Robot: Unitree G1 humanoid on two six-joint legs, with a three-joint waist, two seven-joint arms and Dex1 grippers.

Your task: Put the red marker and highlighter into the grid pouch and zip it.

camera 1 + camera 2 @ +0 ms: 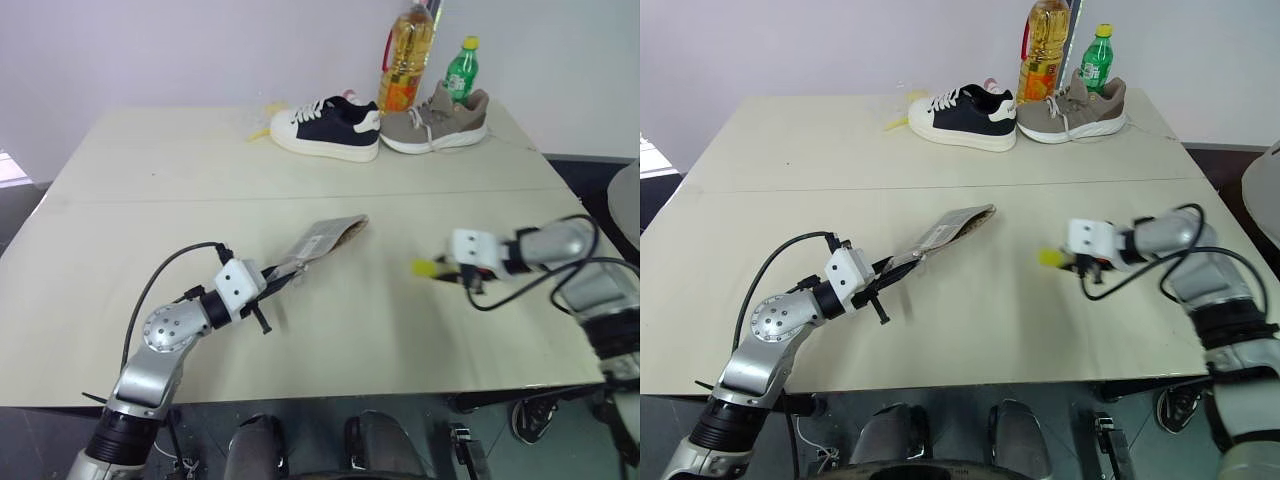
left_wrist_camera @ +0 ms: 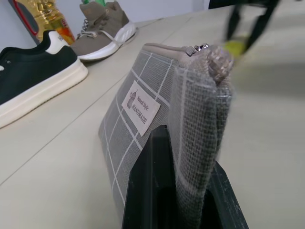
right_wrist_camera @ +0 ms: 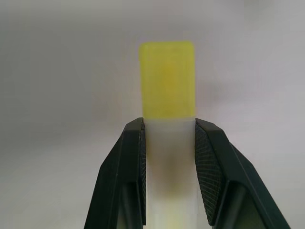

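Gripping the highlighter (image 3: pixel 167 95) by its pale end, the right pincer (image 1: pixel 1072 263) sits right of the bench's (image 1: pixel 150 160) middle. Mid-bench, the left pincer (image 1: pixel 283 280) is clenched on the grid pouch's (image 1: pixel 325 238) end, lifting it. Next, I'd say: swing the highlighter over to the pouch's mouth.

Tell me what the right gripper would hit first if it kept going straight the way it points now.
Probably the bare table. The right gripper, shut on the highlighter, points leftward and down, short of the grid pouch held up by the left gripper; depth is uncertain.
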